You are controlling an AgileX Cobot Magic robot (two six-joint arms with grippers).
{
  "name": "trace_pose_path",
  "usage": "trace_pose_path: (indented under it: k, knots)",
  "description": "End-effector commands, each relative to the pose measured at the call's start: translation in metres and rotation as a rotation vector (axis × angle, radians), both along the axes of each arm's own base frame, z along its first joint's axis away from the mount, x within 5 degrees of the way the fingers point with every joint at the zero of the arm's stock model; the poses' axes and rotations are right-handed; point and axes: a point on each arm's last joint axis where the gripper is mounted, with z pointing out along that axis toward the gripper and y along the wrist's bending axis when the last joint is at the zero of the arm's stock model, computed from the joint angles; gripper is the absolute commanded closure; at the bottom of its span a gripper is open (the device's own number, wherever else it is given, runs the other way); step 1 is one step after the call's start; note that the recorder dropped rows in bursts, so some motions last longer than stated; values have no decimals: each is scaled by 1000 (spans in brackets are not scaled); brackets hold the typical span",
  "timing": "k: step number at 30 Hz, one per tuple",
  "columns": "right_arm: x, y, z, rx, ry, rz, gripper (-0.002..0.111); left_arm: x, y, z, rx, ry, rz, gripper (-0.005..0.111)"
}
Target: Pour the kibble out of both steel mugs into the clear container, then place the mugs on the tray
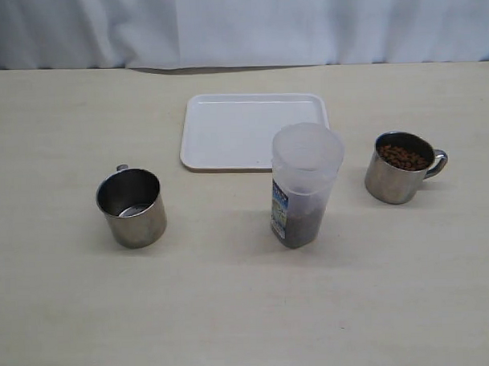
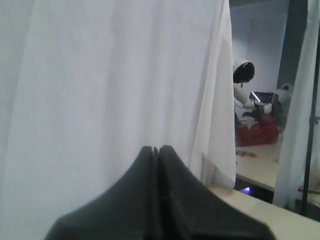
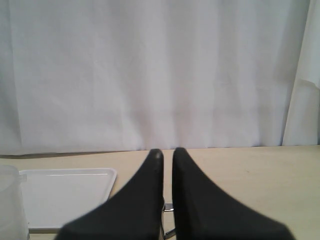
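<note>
Container (image 1: 306, 185): upright at centre of the exterior frame, long axis vertical, with a layer of kibble (image 1: 298, 228) at its base. Tray (image 1: 255, 130): flat behind it, upper centre.

Left mug (image 1: 131, 207), left of centre: upright, mouth up, bare steel bottom visible, handle toward upper left. Right mug (image 1: 398, 168), right of centre: upright, pellets near its rim, handle pointing right. Mugs and container stand well apart on the tabletop (image 1: 233, 312).

The left mug shows only in the exterior view, the tools only in the wrist views.

Left tool (image 2: 158, 150): clenched, fingers pressed together, empty, levelled at a curtain (image 2: 100, 90). Right tool (image 3: 167, 152): closed to a slit, gripping nothing, level, with the tray's corner and the container's edge at lower left of its frame.
</note>
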Motion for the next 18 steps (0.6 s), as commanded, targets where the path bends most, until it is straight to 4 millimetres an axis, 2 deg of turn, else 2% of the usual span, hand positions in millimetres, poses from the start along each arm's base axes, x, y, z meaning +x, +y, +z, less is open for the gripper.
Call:
trace_pose_path:
  k: [1, 4, 10, 14, 18]
  knots:
    - [0, 0, 0, -5, -9, -5, 103, -14, -9, -6, 96, 18, -30, 107]
    - [0, 0, 0, -5, -9, -5, 103, -18, -11, -23, 117, 63, -11, 107]
    - [0, 0, 0, -5, -9, -5, 103, -16, 4, -74, 103, 216, 266, 107]
    - [0, 0, 0, -5, -9, -5, 103, -21, 11, -104, -27, 250, 373, 107]
    - [0, 0, 0, -5, -9, -5, 103, -31, 7, -123, -141, 210, 340, 107]
